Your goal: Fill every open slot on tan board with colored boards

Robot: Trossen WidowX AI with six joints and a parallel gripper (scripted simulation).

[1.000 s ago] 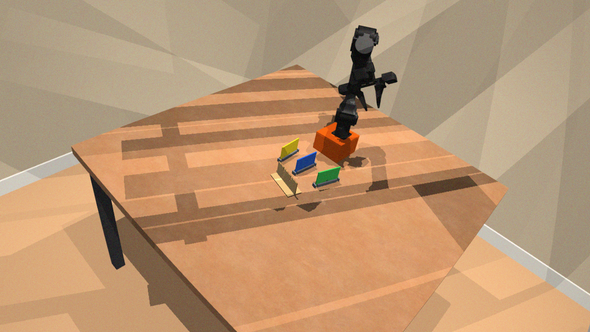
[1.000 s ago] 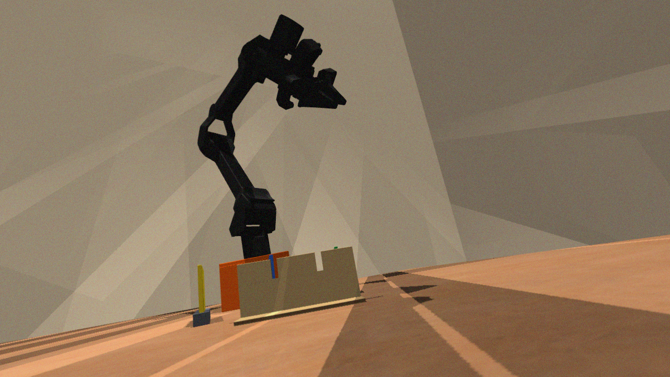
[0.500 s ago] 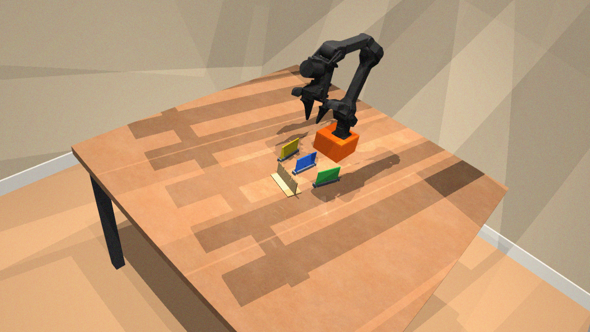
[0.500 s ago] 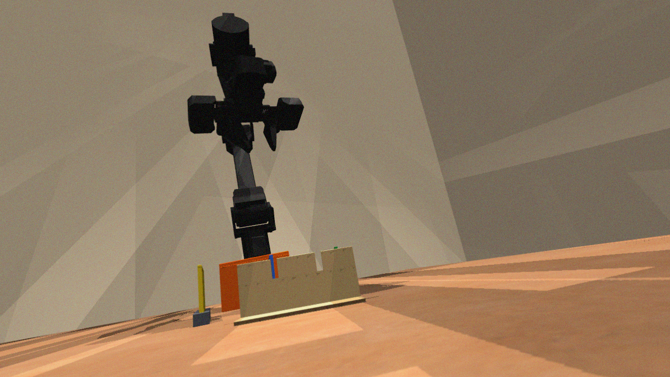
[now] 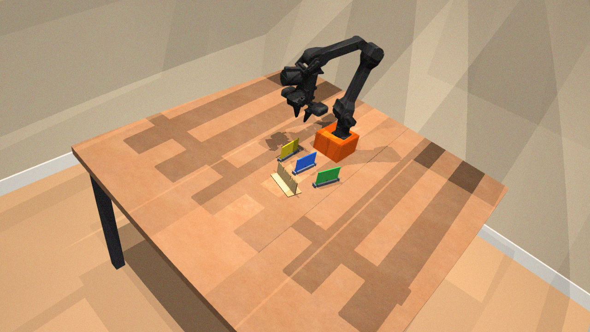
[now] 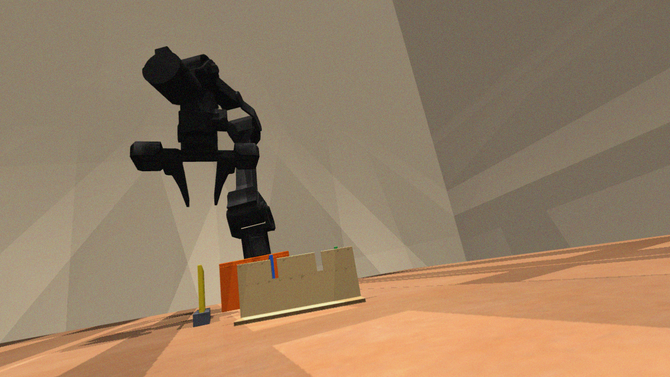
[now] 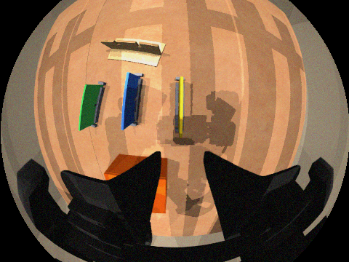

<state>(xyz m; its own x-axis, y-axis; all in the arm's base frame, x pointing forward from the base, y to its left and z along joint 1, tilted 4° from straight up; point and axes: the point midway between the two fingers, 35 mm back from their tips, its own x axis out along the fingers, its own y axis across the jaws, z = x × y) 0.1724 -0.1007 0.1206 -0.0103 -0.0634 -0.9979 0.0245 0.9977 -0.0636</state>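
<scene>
Yellow board, upright in holder, below open fingers

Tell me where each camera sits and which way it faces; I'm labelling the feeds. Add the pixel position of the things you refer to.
Top: high off the table's side, looking down across it; the whole arm point(image 5: 361, 78) shows, fingers point(image 5: 296, 111) included.
Exterior: low near the tabletop, facing the tan board point(image 6: 299, 286) point(image 5: 287, 179) point(image 7: 136, 48) and the arm point(image 6: 196, 126) behind; fingers point(image 6: 186, 192) point down.
Wrist: on the arm near the gripper point(image 7: 182, 156) point(image 6: 201, 206) point(image 5: 300, 118), looking down past its fingers.
Top and wrist share all three colored boards whole; exterior shows yellow edge-on and only slivers of blue and green.
</scene>
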